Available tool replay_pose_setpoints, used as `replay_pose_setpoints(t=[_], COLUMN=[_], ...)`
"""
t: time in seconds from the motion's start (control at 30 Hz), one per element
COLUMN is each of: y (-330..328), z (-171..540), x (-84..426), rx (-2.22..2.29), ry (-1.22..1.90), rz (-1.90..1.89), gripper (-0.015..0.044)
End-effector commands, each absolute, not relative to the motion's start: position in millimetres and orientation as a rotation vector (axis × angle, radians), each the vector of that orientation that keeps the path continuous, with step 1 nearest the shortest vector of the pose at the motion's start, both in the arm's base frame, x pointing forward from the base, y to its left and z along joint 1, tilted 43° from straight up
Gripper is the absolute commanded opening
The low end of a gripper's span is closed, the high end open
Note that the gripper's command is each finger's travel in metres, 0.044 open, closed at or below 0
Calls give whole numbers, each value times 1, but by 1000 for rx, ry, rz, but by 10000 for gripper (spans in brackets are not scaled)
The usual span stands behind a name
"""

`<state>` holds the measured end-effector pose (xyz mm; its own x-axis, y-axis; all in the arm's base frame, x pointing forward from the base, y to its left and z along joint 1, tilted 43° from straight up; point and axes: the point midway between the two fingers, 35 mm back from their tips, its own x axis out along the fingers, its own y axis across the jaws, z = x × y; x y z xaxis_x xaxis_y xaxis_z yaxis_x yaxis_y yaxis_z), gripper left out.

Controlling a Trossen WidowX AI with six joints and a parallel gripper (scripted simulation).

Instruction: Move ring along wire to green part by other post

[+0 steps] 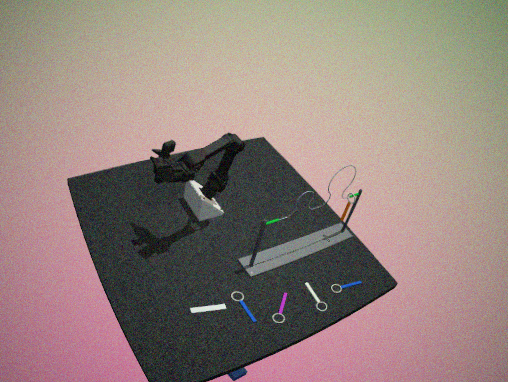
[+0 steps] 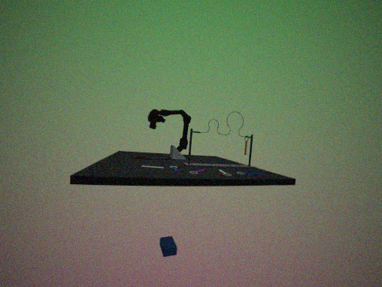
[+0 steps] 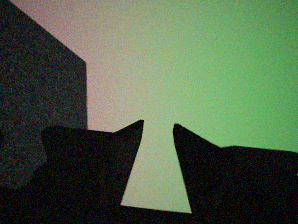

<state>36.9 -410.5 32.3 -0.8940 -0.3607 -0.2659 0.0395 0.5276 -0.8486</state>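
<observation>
The ring hangs on the green part of the wire beside the post at the right edge of the surface, as the top view shows it. Its orange handle points down from the ring, its long axis close to upright and roughly in line with that post, the lower end well above the surface. The hand is well apart from both, across towards the far left corner and raised above the surface; its fingers stand partly open, a moderate gap between them, holding nothing. From the ring, the thin grey wire rises in a large loop, dips, makes a smaller one and meets the other green part at the other post. Both posts stand on a grey strip. Behind it, towards the far edge, the arm rises from a white base. Along the near edge lie a white bar and four loose ringed sticks: blue, magenta, white and blue. A blue block sits below surface level.
</observation>
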Motion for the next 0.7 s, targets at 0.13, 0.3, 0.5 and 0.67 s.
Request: replay_pose_setpoints(t=[0.13, 0.3, 0.5, 0.67], y=[-403, -395, -381, -366], z=[56, 71, 90, 106], x=[88, 121, 160, 191], rx=[-237, -205, -150, -92], ry=[2052, 1853, 1620, 1434], rz=[-1482, -1545, -1584, -1590], gripper=[160, 160, 160, 160])
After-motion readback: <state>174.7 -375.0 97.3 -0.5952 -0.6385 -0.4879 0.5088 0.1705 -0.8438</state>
